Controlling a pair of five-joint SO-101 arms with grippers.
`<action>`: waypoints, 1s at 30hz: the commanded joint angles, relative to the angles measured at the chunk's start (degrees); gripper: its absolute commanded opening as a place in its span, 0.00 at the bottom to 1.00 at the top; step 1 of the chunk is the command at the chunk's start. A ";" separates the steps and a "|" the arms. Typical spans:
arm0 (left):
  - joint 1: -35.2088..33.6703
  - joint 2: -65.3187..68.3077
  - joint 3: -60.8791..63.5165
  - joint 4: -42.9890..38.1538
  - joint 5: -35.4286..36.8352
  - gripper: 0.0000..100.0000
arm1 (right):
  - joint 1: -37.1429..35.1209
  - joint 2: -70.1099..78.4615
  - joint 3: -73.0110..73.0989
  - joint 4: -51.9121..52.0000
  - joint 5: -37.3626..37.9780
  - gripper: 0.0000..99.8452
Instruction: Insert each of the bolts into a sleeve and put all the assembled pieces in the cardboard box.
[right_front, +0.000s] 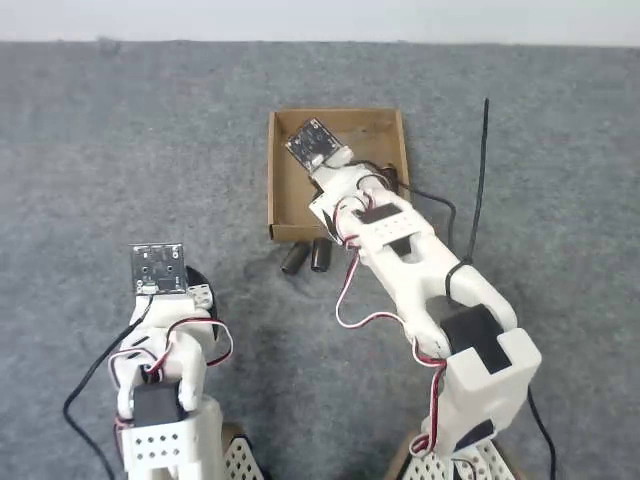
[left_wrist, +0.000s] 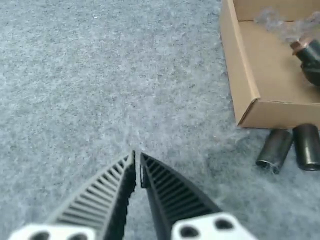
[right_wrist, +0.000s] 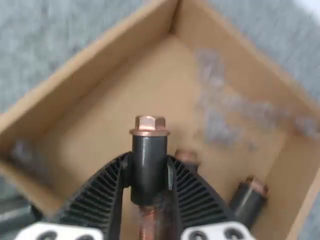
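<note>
Matt cardboard box, coppery metal bolt — smooth dark sleeve, fuzzy carpet

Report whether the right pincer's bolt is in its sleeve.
In. The bolt caps the sleeve with its head, shank showing below, held by the right pincer.

A robot lab bench: grey felt-covered table, plain pale wall.

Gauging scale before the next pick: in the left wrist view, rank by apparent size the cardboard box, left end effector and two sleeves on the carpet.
1-2. Brown cardboard box and black ribbed left end effector: similar; nearness inflates the end effector, so unranked.
3. Two dark cylindrical metal sleeves: alike.
</note>
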 joint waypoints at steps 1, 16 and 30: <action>-0.18 -1.05 -0.66 -1.23 -0.53 0.01 | 0.48 -1.80 -5.80 6.99 0.44 0.01; -0.18 -1.05 -0.66 -1.23 -0.53 0.01 | 0.66 -2.51 -7.30 11.30 -2.46 0.01; -0.26 -1.05 -0.66 -1.23 -0.53 0.01 | 0.57 -2.51 -21.19 32.92 -6.07 0.10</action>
